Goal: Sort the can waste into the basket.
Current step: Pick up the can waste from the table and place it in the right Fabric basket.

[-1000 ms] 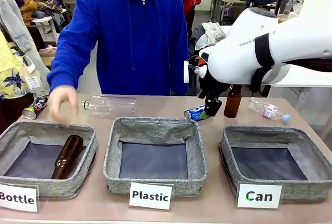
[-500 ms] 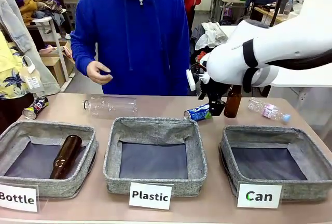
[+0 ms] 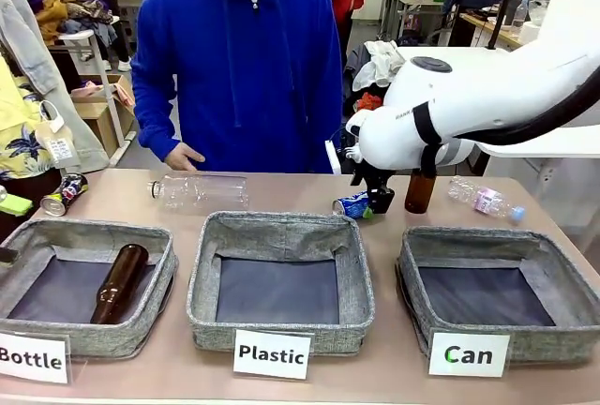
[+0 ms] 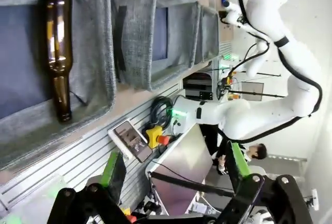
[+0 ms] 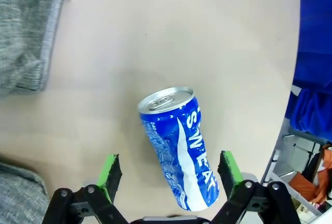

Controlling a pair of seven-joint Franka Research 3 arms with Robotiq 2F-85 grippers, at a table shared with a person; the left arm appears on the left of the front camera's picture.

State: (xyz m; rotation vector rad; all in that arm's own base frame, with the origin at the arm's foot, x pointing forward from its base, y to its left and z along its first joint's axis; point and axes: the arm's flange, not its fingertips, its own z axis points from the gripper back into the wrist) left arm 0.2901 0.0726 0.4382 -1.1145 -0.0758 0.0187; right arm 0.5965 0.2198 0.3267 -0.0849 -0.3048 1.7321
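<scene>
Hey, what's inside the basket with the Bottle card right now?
One brown glass bottle lies on its side on the dark base of the Bottle basket. Its front wall hides the nearest strip of base.

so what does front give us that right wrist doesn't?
Front adds the layout: Can basket at the robot's right, crushed can far left on the table, a brown bottle lying in the Bottle basket. Right wrist adds the close-up: right gripper open, pads either side of the blue can, lid end pointing away from the gripper. Both: the blue can on its side on the table, plus the person's blue hoodie.
</scene>
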